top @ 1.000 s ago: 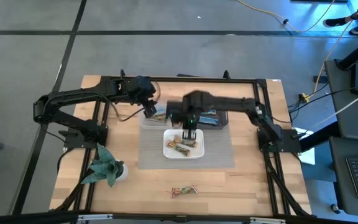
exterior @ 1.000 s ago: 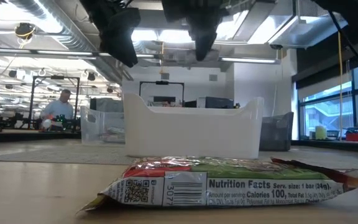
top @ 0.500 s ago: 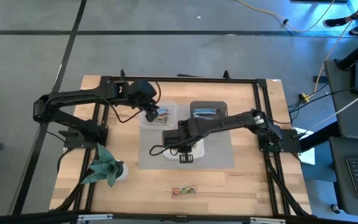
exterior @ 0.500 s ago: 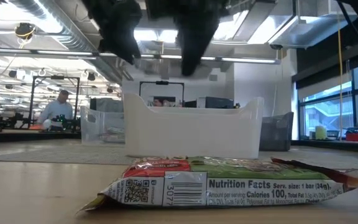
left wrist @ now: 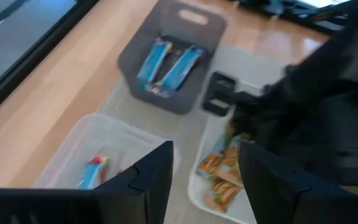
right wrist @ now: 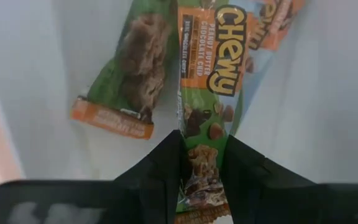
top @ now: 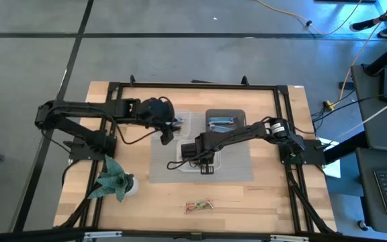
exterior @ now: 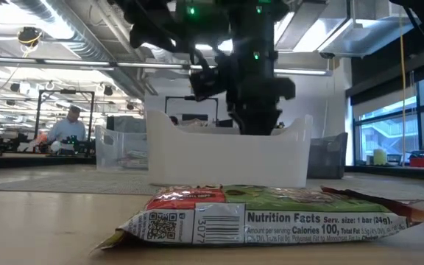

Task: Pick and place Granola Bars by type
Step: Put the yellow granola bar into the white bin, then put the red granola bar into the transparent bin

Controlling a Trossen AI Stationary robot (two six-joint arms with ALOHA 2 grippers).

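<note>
Two arms over the tubs, the right gripper pinching a bar in the white tub.

At the left, the left gripper (top: 165, 132) hangs above the clear tub (left wrist: 79, 155), fingers spread apart and holding nothing; bars lie in that tub. In the middle, the right gripper (right wrist: 202, 163) is down inside the white tub (exterior: 223, 154), pressed together on a green-and-orange granola bar (right wrist: 205, 87) among other tan bars. To the right, the grey tub (left wrist: 173, 53) holds blue bars (left wrist: 169, 63). A lone bar (top: 199, 206) lies on the table's (top: 274, 195) near edge.
</note>
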